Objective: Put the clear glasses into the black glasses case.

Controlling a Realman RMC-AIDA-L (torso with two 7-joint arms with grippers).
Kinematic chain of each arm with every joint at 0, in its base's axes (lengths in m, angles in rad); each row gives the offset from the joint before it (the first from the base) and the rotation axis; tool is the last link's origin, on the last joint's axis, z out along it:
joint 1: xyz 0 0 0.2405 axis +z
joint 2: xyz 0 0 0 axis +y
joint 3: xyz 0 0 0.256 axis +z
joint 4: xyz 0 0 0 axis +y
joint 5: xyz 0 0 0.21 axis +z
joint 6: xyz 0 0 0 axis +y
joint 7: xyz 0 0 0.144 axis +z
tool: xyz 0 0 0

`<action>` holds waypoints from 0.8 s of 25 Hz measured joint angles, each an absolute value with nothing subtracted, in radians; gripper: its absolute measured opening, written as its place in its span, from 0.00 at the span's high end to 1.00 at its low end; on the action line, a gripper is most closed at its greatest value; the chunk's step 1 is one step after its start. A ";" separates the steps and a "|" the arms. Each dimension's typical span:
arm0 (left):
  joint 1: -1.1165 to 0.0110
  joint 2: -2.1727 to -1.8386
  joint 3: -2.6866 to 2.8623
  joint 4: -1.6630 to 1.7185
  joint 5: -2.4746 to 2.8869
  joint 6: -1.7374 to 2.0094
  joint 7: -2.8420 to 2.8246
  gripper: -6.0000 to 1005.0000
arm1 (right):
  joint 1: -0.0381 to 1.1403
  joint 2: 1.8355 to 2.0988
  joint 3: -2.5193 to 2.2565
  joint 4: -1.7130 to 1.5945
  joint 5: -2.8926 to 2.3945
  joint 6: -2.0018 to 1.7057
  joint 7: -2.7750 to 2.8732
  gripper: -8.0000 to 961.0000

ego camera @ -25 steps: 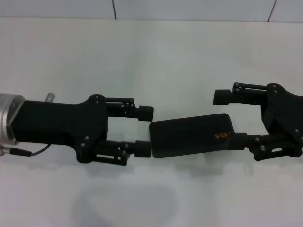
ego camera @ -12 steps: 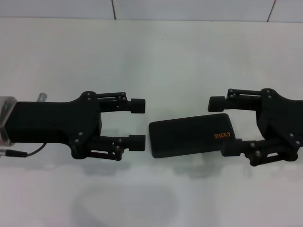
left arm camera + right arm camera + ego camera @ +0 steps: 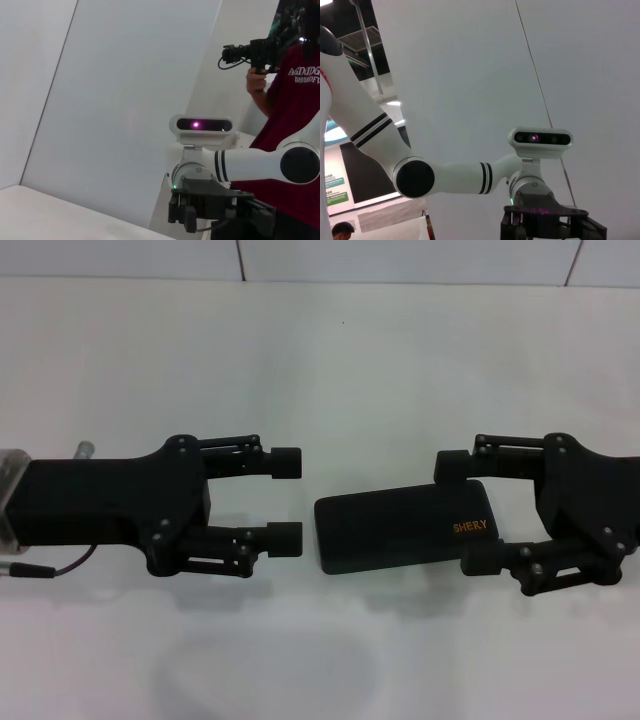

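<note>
The black glasses case [image 3: 404, 527] lies shut on the white table [image 3: 330, 360], long axis running side to side between the two arms, its lettered end slightly farther from the robot than the other.

Right gripper [image 3: 468, 510] is open, its fingers straddling the lettered end, but well above it. It is the nearer arm.

Left gripper [image 3: 285, 500] is open too, well above and to the side of the case's plain end, with a clear gap.

The clear glasses show nowhere outside the case. Judgement: they are probably inside it already.

The head view alone shows case and fingers. The wrist views show only the opposite arm, a wall and a bystander [image 3: 292, 95] filming.
</note>
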State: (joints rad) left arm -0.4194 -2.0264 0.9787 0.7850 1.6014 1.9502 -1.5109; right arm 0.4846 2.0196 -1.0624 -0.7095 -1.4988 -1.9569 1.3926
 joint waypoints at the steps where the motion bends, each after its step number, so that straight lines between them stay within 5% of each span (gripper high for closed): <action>1: -0.419 -2.026 0.979 0.785 1.601 1.950 -1.511 0.20 | 0.485 2.020 -1.063 -0.708 -1.499 -1.957 1.393 0.15; 20: -0.404 -2.029 0.974 0.785 1.590 1.956 -1.511 0.20 | 0.485 2.020 -1.075 -0.699 -1.499 -1.956 1.390 0.15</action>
State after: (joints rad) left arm -0.4044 -2.0287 0.9738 0.7854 1.5900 1.9559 -1.5109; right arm 0.4848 2.0202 -1.0754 -0.6992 -1.4987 -1.9556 1.3897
